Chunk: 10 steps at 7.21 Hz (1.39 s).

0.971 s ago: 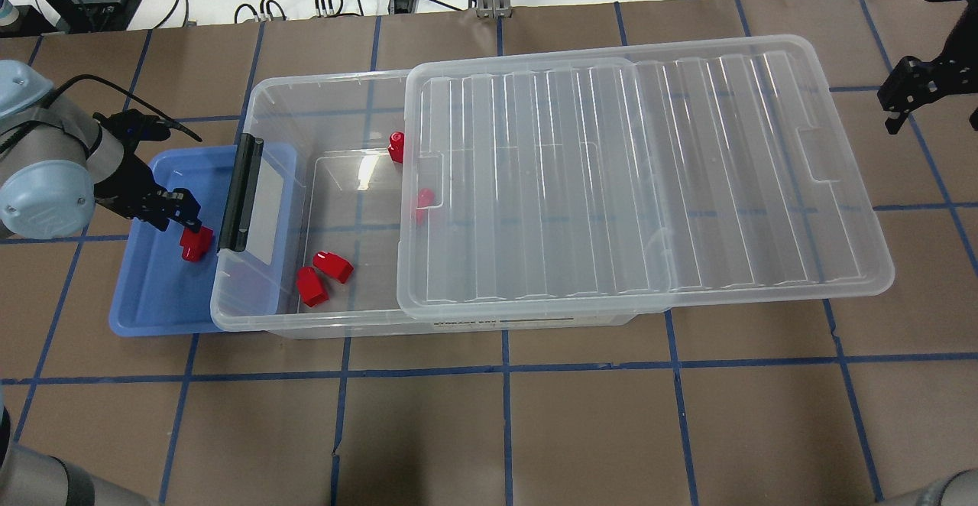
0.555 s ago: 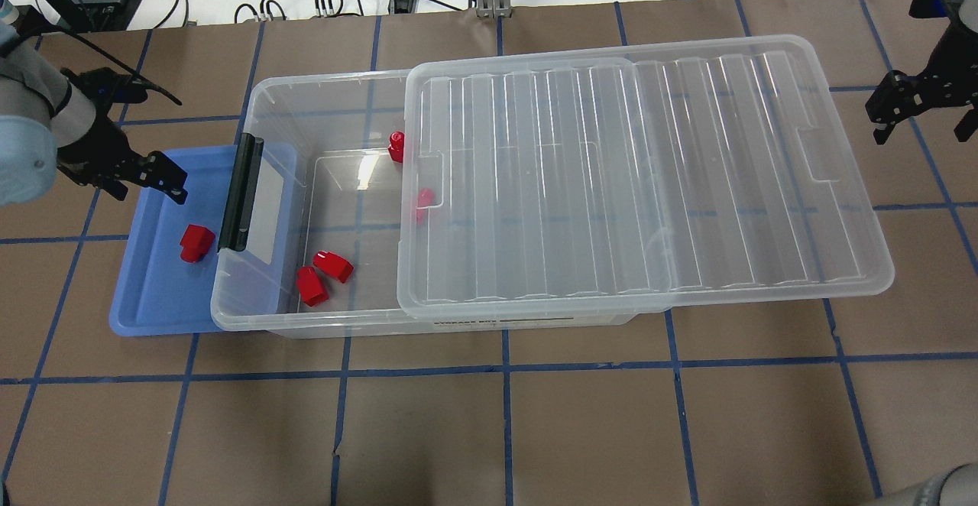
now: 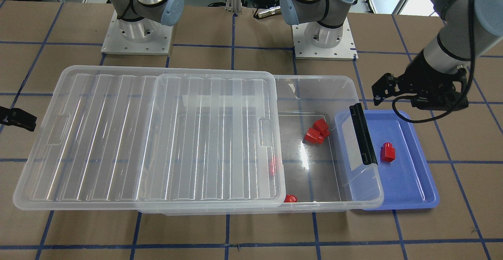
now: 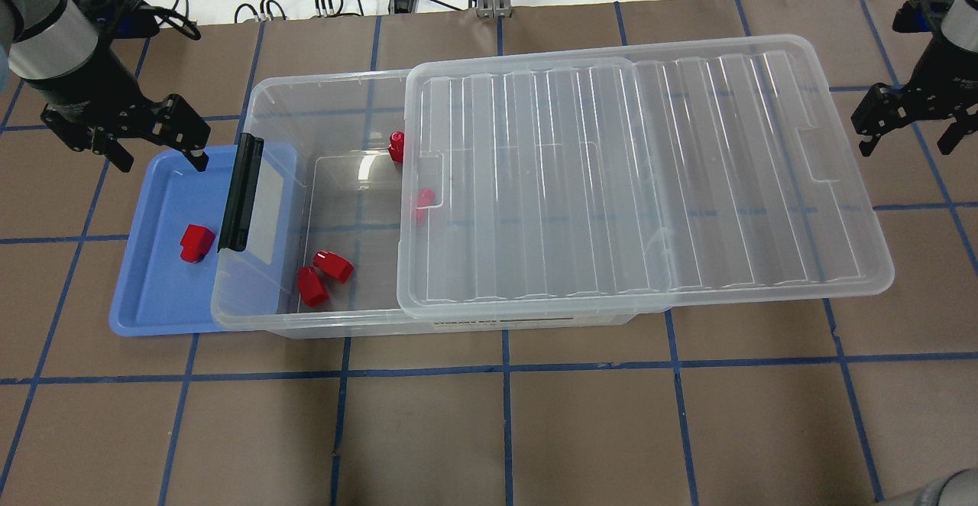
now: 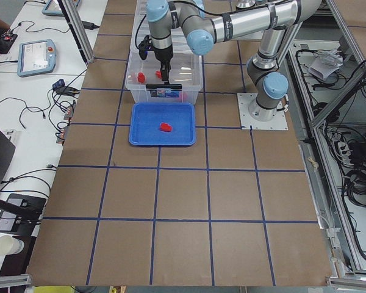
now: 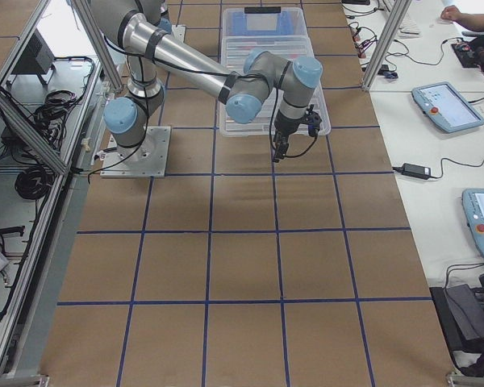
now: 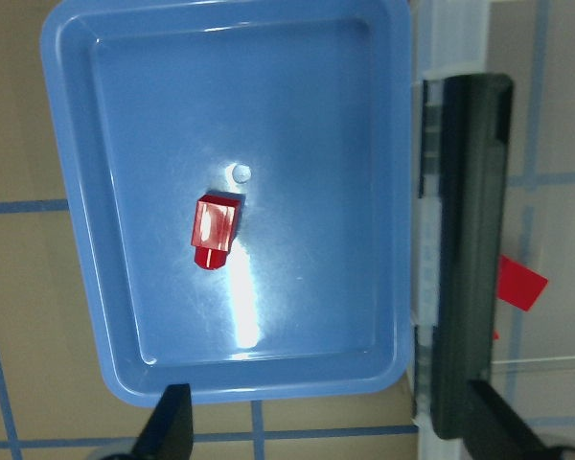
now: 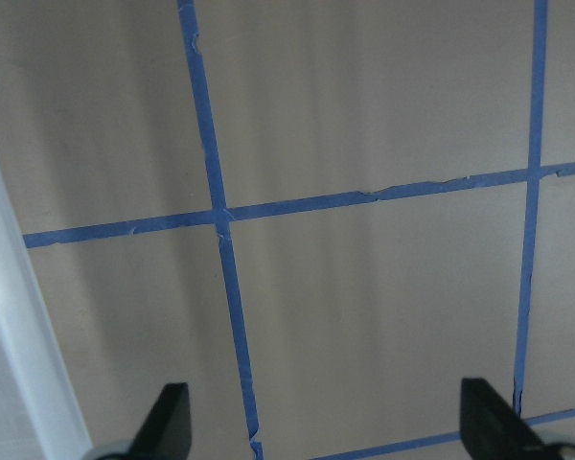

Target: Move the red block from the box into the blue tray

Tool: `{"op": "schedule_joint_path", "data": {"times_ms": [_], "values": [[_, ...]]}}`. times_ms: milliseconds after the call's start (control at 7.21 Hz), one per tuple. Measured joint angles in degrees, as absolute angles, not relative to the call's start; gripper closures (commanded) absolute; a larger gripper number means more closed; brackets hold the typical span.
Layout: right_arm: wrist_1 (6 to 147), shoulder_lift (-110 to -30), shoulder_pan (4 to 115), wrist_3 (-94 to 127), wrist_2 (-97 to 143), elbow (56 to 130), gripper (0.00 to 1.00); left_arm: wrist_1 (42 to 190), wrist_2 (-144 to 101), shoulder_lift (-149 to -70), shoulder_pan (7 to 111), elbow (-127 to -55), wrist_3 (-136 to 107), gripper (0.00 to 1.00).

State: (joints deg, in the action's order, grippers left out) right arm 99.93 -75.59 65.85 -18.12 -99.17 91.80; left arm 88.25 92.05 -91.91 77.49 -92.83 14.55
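A red block (image 4: 196,243) lies on its side in the blue tray (image 4: 153,292), left of the box's black latch (image 4: 240,192). It also shows in the left wrist view (image 7: 215,231) and the front view (image 3: 387,152). My left gripper (image 4: 162,160) is open and empty, raised above the tray's far end, apart from the block. The clear box (image 4: 321,85) stands with its lid (image 4: 649,177) slid to the right, its left part uncovered. My right gripper (image 4: 907,139) is open and empty over bare table beyond the lid's right edge.
Two more red blocks (image 4: 321,277) lie at the box's near left. Another (image 4: 396,147) stands by the far wall, and one (image 4: 422,200) sits under the lid's edge. The box's latch end overlaps the tray's right side. Cables lie beyond the table's far edge.
My left gripper has risen and drawn back from the red block toward the tray's far end; the block stays lying in the tray. My right gripper has shifted slightly left.
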Motion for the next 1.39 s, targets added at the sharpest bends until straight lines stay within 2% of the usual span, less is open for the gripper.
{"op": "schedule_joint_path", "data": {"times_ms": [277, 555, 1387], "values": [[99.7, -75.8, 67.8, -17.8, -99.2, 91.9, 0.00, 90.4, 92.0, -87.8, 84.2, -92.0, 8.6, 0.00], [99.6, -75.9, 68.7, -17.5, -97.7, 92.3, 0.00, 90.7, 91.8, -86.9, 88.4, -91.3, 3.9, 0.00], [99.7, -76.2, 78.3, -5.4, -95.4, 93.7, 0.00, 86.4, 91.1, -86.3, 89.9, -91.8, 3.4, 0.00]]}}
